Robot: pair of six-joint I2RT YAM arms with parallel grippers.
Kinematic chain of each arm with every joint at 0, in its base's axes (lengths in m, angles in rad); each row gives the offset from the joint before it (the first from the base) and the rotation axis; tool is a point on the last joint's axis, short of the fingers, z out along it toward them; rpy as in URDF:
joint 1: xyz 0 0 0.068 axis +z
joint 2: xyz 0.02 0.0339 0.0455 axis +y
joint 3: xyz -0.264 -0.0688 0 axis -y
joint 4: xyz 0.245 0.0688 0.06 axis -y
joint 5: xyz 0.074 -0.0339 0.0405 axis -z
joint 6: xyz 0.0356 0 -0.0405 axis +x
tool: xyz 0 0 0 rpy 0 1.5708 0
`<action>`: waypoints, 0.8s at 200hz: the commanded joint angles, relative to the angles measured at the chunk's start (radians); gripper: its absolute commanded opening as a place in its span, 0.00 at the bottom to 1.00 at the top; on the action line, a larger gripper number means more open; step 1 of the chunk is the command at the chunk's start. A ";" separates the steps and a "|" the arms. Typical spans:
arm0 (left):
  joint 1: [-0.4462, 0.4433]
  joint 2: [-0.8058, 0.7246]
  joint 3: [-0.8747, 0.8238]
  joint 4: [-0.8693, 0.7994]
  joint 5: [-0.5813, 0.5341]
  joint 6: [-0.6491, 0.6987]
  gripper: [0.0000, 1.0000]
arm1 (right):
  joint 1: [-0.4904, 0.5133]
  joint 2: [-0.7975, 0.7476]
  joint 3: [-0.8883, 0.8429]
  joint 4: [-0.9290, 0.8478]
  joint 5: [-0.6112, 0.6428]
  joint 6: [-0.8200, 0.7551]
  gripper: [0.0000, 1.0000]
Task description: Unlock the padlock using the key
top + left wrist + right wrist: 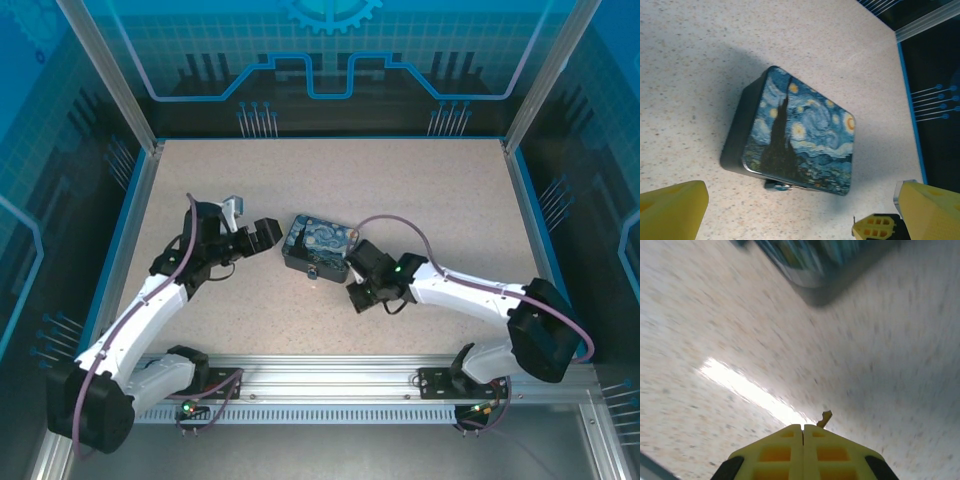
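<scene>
Your right gripper (802, 429): clenched tight, its two yellow fingers pressed together.
What it grasps: the key (825, 417). A small tip pokes out past the fingers. This wrist's view is blurry.
Your left gripper (801, 202): released, with its yellow fingers spread wide. It sits just left of the tin.
Tin (800, 140): a box painted in blue and yellow swirls. It lies flat on the table (400, 190), in the middle between your two grippers.
Padlock (777, 186): small and dark, touching the tin's near side, down by the table.
Right gripper and padlock: near each other, with the gripper on the right.
</scene>
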 commanded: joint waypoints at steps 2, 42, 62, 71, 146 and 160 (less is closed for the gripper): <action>0.005 -0.018 0.038 -0.037 0.103 -0.105 0.99 | -0.005 -0.028 0.125 0.004 -0.012 -0.292 0.00; 0.005 -0.016 -0.039 0.155 0.224 -0.483 0.99 | -0.007 -0.044 0.210 0.080 -0.051 -0.519 0.00; 0.004 -0.007 -0.053 0.200 0.249 -0.626 0.97 | 0.007 -0.059 0.235 0.138 -0.056 -0.601 0.00; 0.004 -0.002 -0.053 0.209 0.255 -0.668 0.95 | 0.021 -0.068 0.239 0.170 -0.051 -0.641 0.00; -0.046 0.016 -0.055 0.357 0.299 -0.831 0.69 | 0.098 -0.049 0.277 0.313 -0.048 -0.887 0.00; -0.058 0.015 -0.048 0.353 0.301 -0.814 0.64 | 0.098 -0.037 0.297 0.306 -0.056 -0.901 0.00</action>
